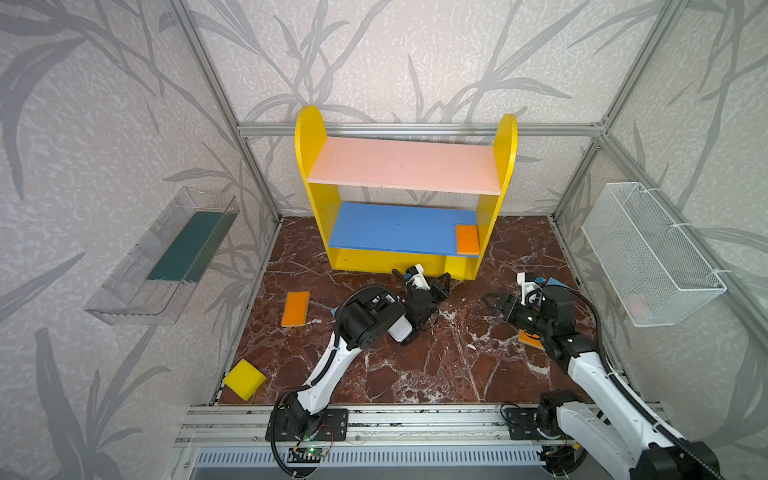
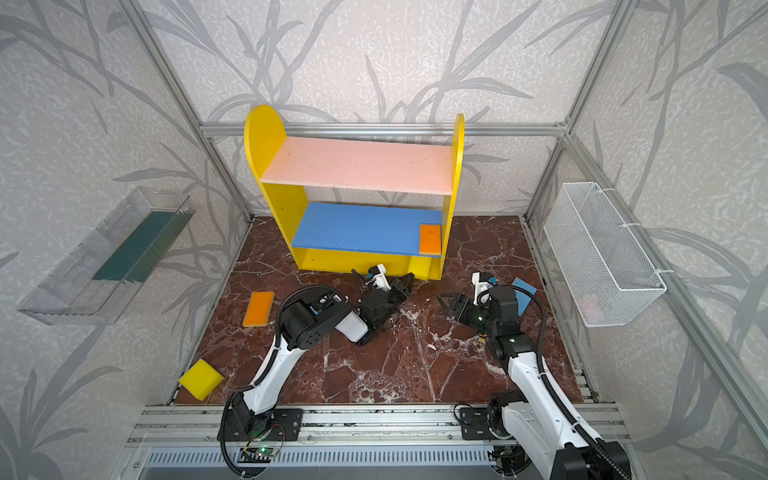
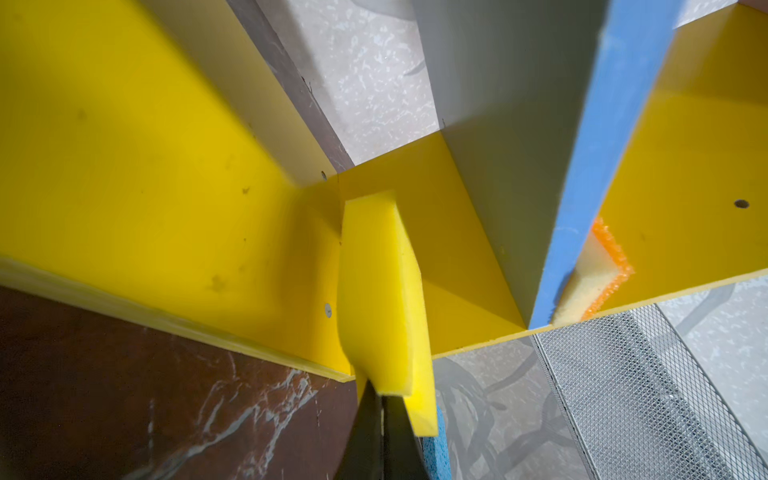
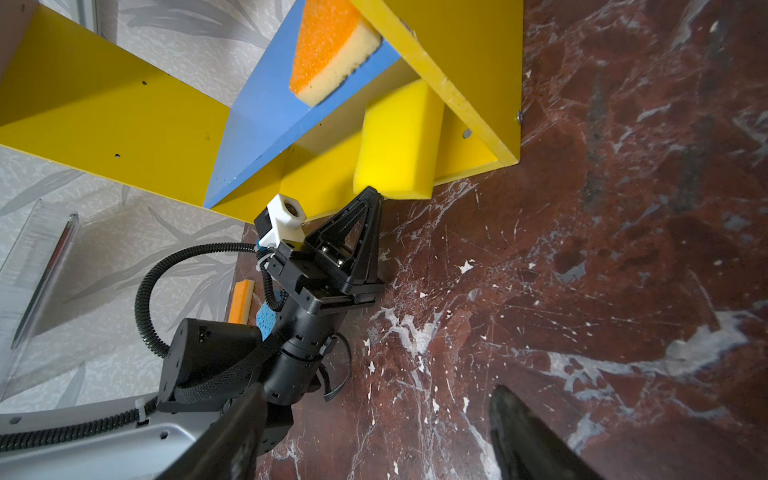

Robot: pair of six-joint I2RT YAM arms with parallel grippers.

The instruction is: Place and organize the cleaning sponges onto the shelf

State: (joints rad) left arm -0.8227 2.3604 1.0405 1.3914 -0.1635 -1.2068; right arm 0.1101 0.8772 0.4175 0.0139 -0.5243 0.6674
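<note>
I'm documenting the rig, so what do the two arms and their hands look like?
The left arm and right arm have white shells, black joints and black ribbed cables. The left hand and right hand are black with triangular open-frame fingers; a white camera mount sits by each.

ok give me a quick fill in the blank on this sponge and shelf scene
1. The orange-faced sponge on the shelf lies on the ____ board.
2. The thick sponge at the tip of the shut left pincer is plain ____.
3. The right pincer stands ____, holding nothing.
4. The pink board bears ____ sponges.
Missing words: blue; yellow; open; no.
</note>
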